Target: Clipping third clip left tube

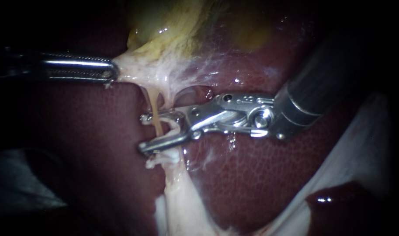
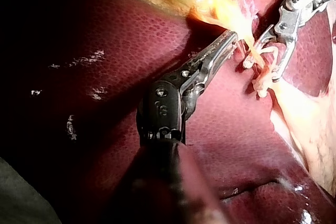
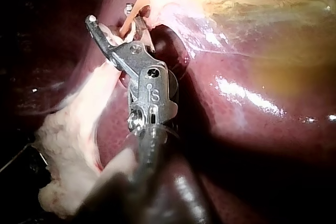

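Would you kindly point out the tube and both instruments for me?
Tube [image 1: 153, 105], endoscope view, bare stretch above the jaws.
Left instrument [image 1: 113, 71], endoscope view, jaw tips, shut on tissue [image 1: 128, 69].
Right instrument [image 1: 143, 133], endoscope view, gap between open jaws.

No bench shows in any view. The lowest layer visible is a pale sheet [image 1: 363, 144] at the endoscope view's lower right; I cannot tell whether it is cloth or membrane. The liver [image 1: 251, 183] lies against it, dark red, wet and mottled. A second lobe [image 1: 343, 205] overlaps the sheet's lower edge. At lower left, a dim grey fold [image 1: 20, 183] sits beside the liver.
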Motion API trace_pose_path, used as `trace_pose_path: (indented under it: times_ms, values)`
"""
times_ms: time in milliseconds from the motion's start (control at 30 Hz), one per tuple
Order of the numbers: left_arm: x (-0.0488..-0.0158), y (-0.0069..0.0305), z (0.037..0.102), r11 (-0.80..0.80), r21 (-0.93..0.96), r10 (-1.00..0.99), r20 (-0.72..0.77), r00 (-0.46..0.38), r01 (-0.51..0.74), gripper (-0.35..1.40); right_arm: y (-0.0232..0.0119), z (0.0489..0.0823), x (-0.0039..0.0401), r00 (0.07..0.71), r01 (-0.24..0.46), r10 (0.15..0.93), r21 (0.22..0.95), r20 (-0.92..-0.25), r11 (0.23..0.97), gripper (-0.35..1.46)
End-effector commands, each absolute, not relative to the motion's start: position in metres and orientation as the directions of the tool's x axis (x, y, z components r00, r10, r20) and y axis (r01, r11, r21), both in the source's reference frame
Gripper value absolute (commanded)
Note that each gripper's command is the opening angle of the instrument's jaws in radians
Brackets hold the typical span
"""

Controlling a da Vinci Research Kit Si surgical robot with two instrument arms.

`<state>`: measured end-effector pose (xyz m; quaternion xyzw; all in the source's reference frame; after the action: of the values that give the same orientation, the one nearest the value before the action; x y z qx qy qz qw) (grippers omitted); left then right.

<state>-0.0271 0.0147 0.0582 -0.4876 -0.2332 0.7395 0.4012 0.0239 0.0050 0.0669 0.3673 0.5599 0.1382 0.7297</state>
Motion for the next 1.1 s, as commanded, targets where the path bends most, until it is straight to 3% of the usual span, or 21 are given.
trace_pose_path:
  times_ms: [33,433,667,800,1100]
  values:
    - [-0.0271,0.0147,0.0582,-0.569,-0.736,0.821,-0.534,-0.203,-0.366,-0.35,0.0051,0.0667,0.0239,0.328,0.209,0.617,0.692,-0.716,0.691,0.45]
    - [-0.0272,0.0147,0.0582,-0.569,-0.736,0.821,-0.534,-0.203,-0.366,-0.35,0.0064,0.0626,0.0238,0.287,0.219,0.646,0.706,-0.707,0.674,0.43]
    - [-0.0272,0.0147,0.0582,-0.569,-0.736,0.821,-0.534,-0.203,-0.366,-0.35,0.0068,0.0618,0.0238,0.285,0.213,0.650,0.708,-0.704,0.673,0.35]
    - [-0.0272,0.0146,0.0582,-0.569,-0.736,0.821,-0.534,-0.203,-0.366,-0.35,0.0069,0.0622,0.0239,0.283,0.212,0.651,0.708,-0.705,0.674,0.22]
    - [-0.0272,0.0146,0.0582,-0.569,-0.736,0.821,-0.534,-0.203,-0.366,-0.35,0.0070,0.0625,0.0237,0.288,0.208,0.662,0.720,-0.692,0.662,-0.24]
